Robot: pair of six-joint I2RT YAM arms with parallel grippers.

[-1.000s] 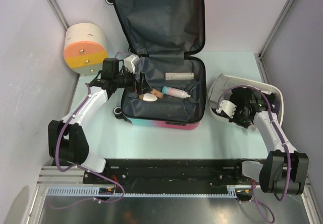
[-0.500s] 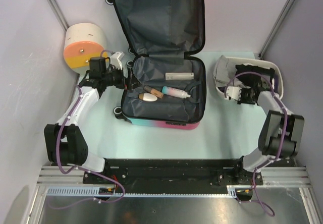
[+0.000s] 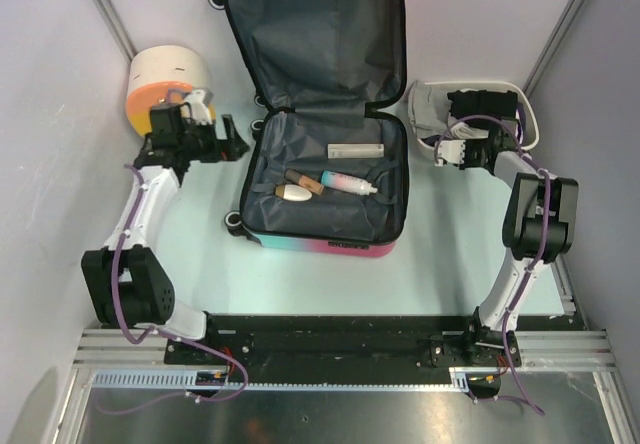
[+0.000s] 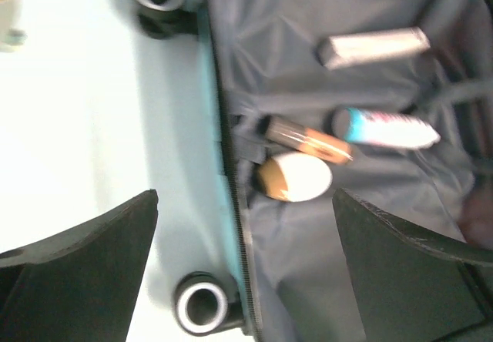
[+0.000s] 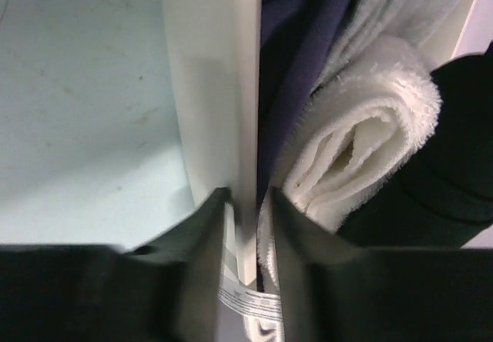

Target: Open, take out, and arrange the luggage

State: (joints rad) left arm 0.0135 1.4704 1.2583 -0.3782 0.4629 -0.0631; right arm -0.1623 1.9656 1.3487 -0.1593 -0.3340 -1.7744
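The luggage (image 3: pixel 320 247) lies open mid-table, its lid propped up at the back. Its grey lining (image 4: pixel 370 203) holds a white stick (image 4: pixel 373 47), a brown tube (image 4: pixel 304 136), a white egg-shaped sponge (image 4: pixel 296 178) and a teal-capped tube (image 4: pixel 385 129). My left gripper (image 3: pixel 234 137) hovers wide open and holding nothing just left of the case, over its zip edge and a black wheel (image 4: pixel 202 305). My right gripper (image 3: pixel 442 151) straddles the front wall of the white basin (image 5: pixel 216 88). Its fingers (image 5: pixel 208 219) stand slightly apart, with a dark slit beside the wall.
The white basin (image 3: pixel 500 89) sits at the back right and holds a rolled white towel (image 5: pixel 362 149), dark blue cloth (image 5: pixel 300 49) and black cloth (image 5: pixel 454 142). A cream-and-orange drawer box (image 3: pixel 165 84) stands at the back left, close behind my left wrist. Grey walls enclose both sides.
The right arm carried the basin from the middle right to the back right, and its jaws have slackened. The left gripper withdrew leftward out of the luggage, still open.
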